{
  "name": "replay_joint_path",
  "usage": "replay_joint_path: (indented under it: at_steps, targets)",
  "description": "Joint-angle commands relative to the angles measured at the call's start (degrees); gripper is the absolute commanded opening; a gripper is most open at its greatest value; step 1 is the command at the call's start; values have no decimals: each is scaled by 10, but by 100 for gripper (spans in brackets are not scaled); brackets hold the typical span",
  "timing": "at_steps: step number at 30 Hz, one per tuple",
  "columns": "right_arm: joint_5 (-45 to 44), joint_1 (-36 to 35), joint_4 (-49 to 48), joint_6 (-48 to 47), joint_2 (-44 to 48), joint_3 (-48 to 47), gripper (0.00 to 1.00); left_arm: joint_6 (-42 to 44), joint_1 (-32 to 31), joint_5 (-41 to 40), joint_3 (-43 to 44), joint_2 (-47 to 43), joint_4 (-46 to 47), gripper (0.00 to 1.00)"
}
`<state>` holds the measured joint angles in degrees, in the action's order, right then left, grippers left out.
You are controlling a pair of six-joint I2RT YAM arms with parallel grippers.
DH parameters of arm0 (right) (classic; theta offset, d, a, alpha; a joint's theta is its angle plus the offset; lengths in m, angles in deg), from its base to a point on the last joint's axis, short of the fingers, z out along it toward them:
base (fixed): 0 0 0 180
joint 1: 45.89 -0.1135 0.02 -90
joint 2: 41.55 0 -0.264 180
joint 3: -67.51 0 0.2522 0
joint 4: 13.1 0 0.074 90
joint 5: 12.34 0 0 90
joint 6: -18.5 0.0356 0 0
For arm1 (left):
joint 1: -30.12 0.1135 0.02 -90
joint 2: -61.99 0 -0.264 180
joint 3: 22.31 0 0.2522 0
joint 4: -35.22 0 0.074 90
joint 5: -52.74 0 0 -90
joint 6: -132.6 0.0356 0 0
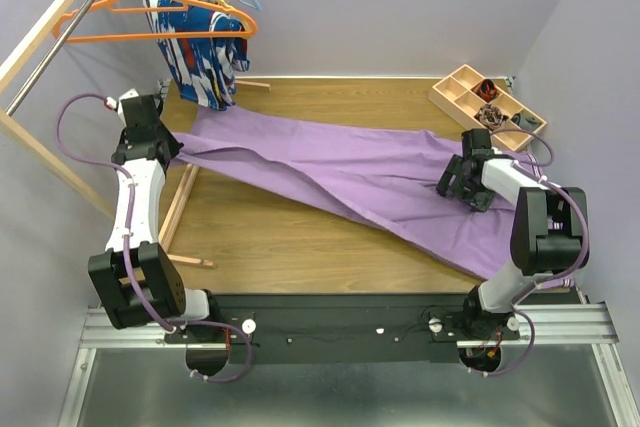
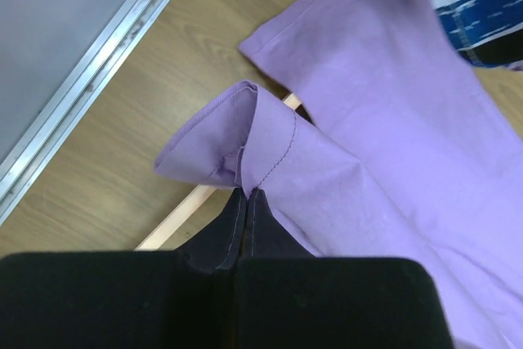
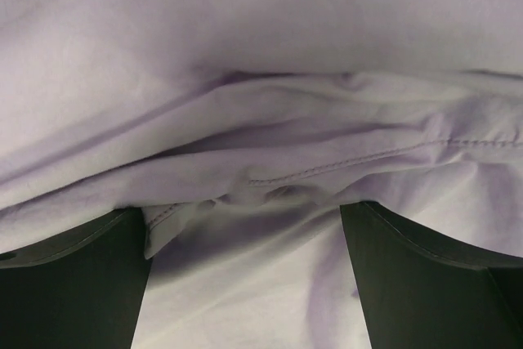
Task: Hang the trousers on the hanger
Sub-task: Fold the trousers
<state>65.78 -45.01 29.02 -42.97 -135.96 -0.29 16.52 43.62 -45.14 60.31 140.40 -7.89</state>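
Across the surface (image 1: 300, 247), note trousers (image 1: 350, 172) stretched out, left end raised close to rack. Left tool (image 2: 245, 194): pinched shut on leg hem. Right tool (image 3: 245, 222): wide open, empty, over bunched cloth. Beware thin pinch slipping during lift.

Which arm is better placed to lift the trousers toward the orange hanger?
Probably the left. The left gripper is shut on a leg cuff of the trousers, on the side of the table where the hanger hangs. The right gripper is open over the cloth at the opposite side.
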Motion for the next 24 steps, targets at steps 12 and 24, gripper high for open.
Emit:
replay_joint_path:
  at_steps: [12,24]
  targets:
    - [-77,15,6,-11,-8,-9,96,52,66,-80,-68,10,29,0]
    - [110,-21,9,-75,163,-11,93,104,75,54,-70,70,50,0]
